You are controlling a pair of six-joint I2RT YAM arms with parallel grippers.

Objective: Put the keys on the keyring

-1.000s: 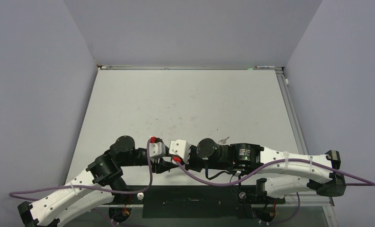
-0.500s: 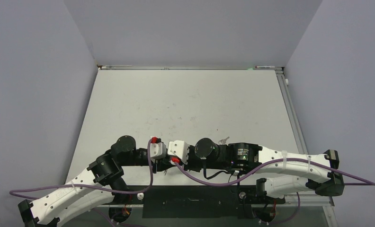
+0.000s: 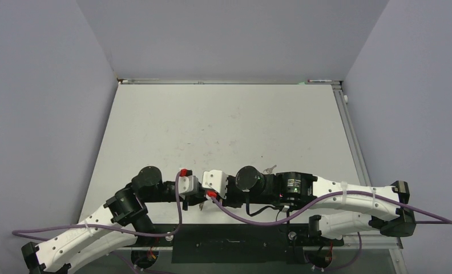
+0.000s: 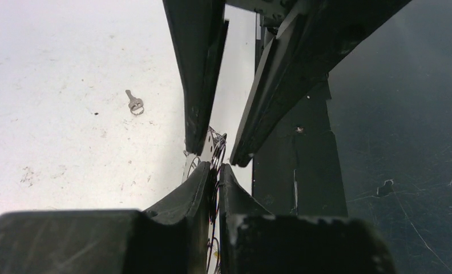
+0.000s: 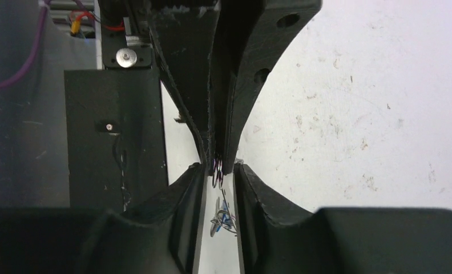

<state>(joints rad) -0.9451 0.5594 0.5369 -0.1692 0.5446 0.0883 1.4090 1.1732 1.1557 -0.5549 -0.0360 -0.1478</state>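
Note:
Near the table's front edge the two grippers meet tip to tip. My left gripper (image 4: 217, 170) is shut on the thin wire rim of the keyring (image 4: 217, 140). My right gripper (image 5: 219, 171) faces it, open by a narrow gap, with the keyring (image 5: 216, 173) edge-on between its fingers and touching neither pad that I can see. Below the ring hangs a small bunch of keys (image 5: 222, 221), one with a blue head. A plain silver key (image 4: 134, 103) lies loose on the table, and in the top view this silver key (image 3: 270, 169) sits just beyond the right wrist.
The black base plate (image 4: 383, 142) and the table's front edge lie nearer the front than the grippers. Purple cables (image 3: 235, 214) loop off both wrists. The white tabletop (image 3: 224, 125) stretches to grey walls.
My left gripper has closed onto the keyring rim. The right gripper's fingers have parted a little from a shut hold. Both wrists have shifted slightly left.

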